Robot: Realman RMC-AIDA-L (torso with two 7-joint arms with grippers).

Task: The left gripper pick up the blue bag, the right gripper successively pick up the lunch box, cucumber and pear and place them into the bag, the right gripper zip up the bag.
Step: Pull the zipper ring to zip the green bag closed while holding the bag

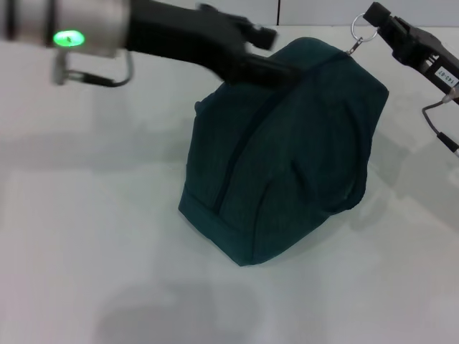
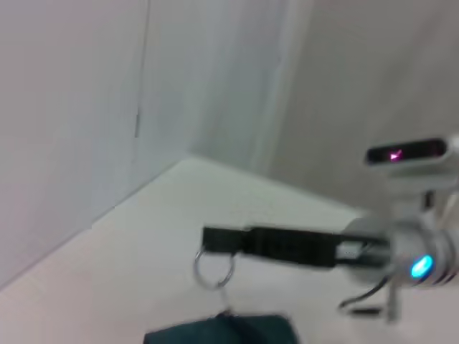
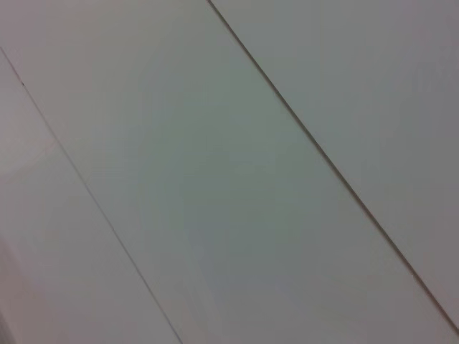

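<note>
Left gripper [image 1: 276, 61] moves over blue bag [image 1: 287, 158] top | right gripper [image 1: 374, 16] pinches zipper ring [image 1: 361, 29]

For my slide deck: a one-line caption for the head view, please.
Left gripper moves open over the blue bag's top while the right gripper grips the zipper pull ring.

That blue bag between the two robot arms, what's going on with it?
The blue bag stands on the white table, looking closed. The left gripper is at the bag's top, open and moving, not holding it. The right gripper is at the metal ring zipper pull at the bag's far upper corner, seemingly finishing the zip. No lunch box, cucumber or pear is visible outside the bag.
</note>
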